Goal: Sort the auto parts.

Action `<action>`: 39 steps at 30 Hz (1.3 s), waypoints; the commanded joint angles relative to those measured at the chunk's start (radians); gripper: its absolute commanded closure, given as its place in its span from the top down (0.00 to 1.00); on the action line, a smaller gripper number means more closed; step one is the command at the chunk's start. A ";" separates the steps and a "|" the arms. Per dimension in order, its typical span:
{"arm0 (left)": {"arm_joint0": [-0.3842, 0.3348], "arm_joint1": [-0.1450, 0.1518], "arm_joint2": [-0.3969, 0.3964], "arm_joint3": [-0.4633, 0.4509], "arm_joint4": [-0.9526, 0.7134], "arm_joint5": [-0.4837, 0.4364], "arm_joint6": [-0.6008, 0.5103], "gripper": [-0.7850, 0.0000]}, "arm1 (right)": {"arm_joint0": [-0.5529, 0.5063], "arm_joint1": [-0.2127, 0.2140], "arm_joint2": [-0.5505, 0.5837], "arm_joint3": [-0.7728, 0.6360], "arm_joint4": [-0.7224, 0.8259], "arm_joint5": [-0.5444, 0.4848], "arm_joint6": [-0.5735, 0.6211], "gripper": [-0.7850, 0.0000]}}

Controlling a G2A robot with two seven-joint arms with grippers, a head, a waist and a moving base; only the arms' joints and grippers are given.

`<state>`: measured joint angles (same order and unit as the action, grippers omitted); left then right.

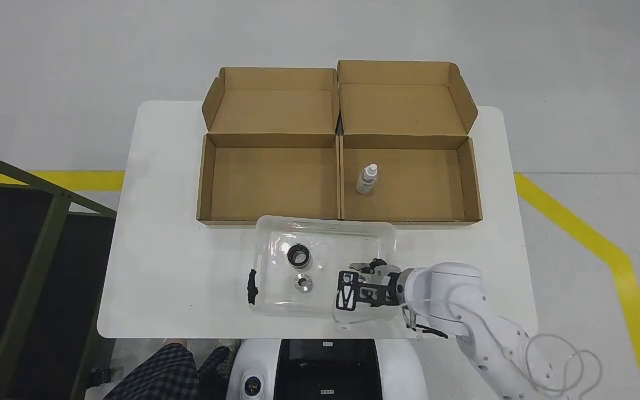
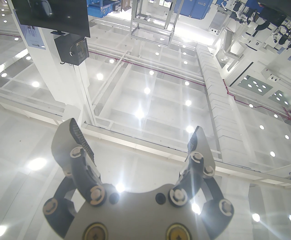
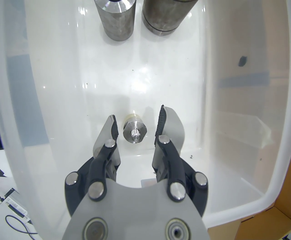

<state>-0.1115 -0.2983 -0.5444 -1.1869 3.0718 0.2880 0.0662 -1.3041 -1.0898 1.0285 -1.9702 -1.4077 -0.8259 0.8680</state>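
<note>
White desk (image 1: 160, 250) carried a clear bin (image 1: 320, 218). At the bin's near end the right claw (image 3: 138, 119) sat open, jaws either side of a small metal part (image 3: 134, 131) on the bin floor, apparently lined up for a pinch. Deeper in the bin stood two larger cylinders (image 3: 117, 20). Beyond the bin, a cardboard box (image 1: 430, 180) held a bottle-shaped part (image 1: 368, 178), likely sorted. The left claw (image 2: 135, 125), open, faced the ceiling (image 2: 145, 91).
</note>
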 commanded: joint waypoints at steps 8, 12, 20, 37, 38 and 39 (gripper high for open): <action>0.000 0.000 0.000 0.000 0.000 0.000 0.000 1.00 | 0.009 0.004 -0.008 -0.007 0.013 -0.007 0.000 0.00; 0.000 0.000 0.000 0.000 0.000 0.000 0.000 1.00 | 0.003 0.009 -0.003 -0.034 0.022 -0.022 -0.013 0.00; 0.000 0.000 0.000 0.000 0.000 0.000 0.000 1.00 | -0.002 0.017 0.033 -0.078 0.045 -0.016 -0.128 0.00; 0.000 0.000 0.000 0.000 0.000 0.000 0.000 1.00 | -0.067 0.035 0.211 -0.120 0.114 0.002 -0.740 0.00; 0.000 0.000 0.000 0.000 0.000 0.000 0.000 1.00 | -0.068 0.035 0.216 -0.115 0.131 0.001 -0.765 0.00; 0.000 0.000 0.000 0.000 0.000 0.000 0.000 1.00 | -0.070 0.035 0.220 -0.107 0.155 0.007 -0.793 0.00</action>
<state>-0.1115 -0.2983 -0.5444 -1.1869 3.0718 0.2880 0.0662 -1.3729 -1.0546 1.2453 -2.0840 -1.2746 -0.8233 0.1010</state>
